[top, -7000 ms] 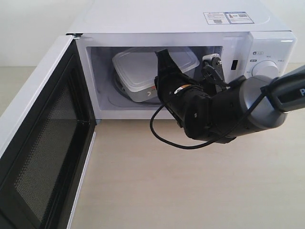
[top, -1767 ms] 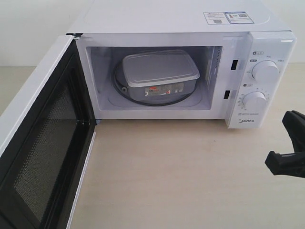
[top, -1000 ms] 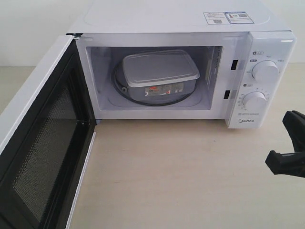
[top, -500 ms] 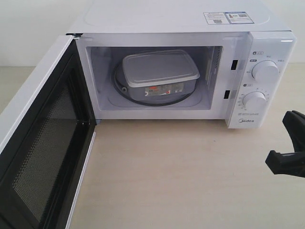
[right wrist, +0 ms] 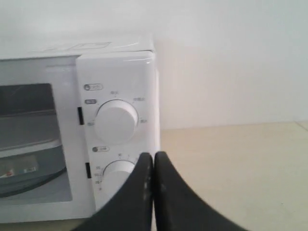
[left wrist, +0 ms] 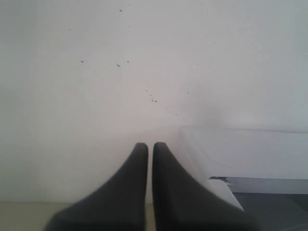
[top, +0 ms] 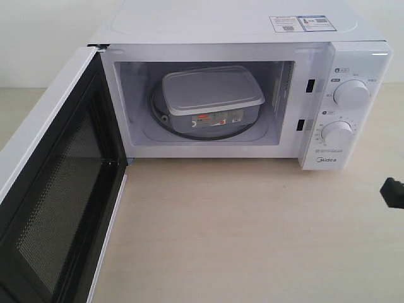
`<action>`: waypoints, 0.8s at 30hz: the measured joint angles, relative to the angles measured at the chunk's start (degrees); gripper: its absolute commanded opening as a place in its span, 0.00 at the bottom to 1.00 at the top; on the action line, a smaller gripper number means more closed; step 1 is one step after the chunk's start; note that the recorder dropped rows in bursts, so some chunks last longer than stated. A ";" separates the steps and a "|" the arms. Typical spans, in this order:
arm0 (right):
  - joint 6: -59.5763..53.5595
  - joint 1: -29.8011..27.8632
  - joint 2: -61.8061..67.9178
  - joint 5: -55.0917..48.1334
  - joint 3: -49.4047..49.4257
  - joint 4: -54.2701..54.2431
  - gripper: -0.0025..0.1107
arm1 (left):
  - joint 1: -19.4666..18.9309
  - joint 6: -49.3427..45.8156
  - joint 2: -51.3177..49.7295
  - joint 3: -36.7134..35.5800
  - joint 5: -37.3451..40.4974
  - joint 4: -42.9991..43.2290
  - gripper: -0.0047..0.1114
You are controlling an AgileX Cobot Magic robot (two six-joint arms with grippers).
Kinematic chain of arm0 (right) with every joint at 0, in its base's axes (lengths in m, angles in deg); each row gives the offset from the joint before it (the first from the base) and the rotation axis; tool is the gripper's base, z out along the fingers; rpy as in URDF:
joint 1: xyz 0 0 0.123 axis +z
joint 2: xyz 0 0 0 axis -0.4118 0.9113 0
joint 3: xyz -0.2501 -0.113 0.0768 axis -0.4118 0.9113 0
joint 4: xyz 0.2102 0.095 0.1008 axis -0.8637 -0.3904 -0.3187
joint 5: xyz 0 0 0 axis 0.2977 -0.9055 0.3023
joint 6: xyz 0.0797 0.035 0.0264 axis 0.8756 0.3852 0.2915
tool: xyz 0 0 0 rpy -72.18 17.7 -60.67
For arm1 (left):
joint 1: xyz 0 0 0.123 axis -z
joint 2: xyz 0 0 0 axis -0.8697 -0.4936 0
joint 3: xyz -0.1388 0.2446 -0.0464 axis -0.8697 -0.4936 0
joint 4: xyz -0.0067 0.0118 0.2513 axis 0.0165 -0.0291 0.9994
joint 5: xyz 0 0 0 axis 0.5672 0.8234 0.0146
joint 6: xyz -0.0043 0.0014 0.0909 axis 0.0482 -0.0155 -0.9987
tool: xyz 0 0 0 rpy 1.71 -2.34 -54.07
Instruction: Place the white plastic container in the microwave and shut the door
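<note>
Since the white plastic container (top: 211, 101) already sits inside the microwave (top: 233, 28), step: first half looks done, closing the door (top: 57, 189) is what's left.
Door: swung wide on its left hinge, black mesh inner face turned toward the cavity, nothing touching it.
Container position: centred in the cavity on the round turntable (top: 158, 120), well back from the front sill, so I'd expect the door to clear it.
Container contents: lid (top: 211, 88) on, inside hidden; red-marked label (top: 205, 118) faces the opening.
Cavity contents: just the box and turntable, as far as I can see.
Left tool (left wrist: 150, 147): jaws nearly together, thin slit between, holding nothing; looks at a plain wall with a white edge off to one side, can't tell what it is.
Right tool (right wrist: 153, 159): jaws pressed together, empty; still drawing back to the right, only a black corner shows at the exterior view's right edge.
Next move: get a tool behind the door's outer face and push it round to the latch; left arm is on that side.
Watch: push near the free edge, follow the arc through until it seats.
</note>
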 measured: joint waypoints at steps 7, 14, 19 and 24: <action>-7.24 0.00 -3.27 1.21 0.00 -3.33 0.02 | 0.00 0.94 -2.51 2.35 10.93 0.00 0.08; -8.78 0.00 -8.43 -0.74 0.00 -3.47 0.02 | 0.00 -5.90 -11.23 9.32 25.98 -4.65 0.08; -12.33 0.00 -13.38 -3.03 0.00 -6.56 0.02 | 0.00 -14.90 -18.85 15.25 37.86 -14.22 0.08; -21.56 0.00 -19.45 -6.23 -2.43 -12.56 0.02 | 0.00 -17.22 -26.61 18.40 49.27 -18.05 0.08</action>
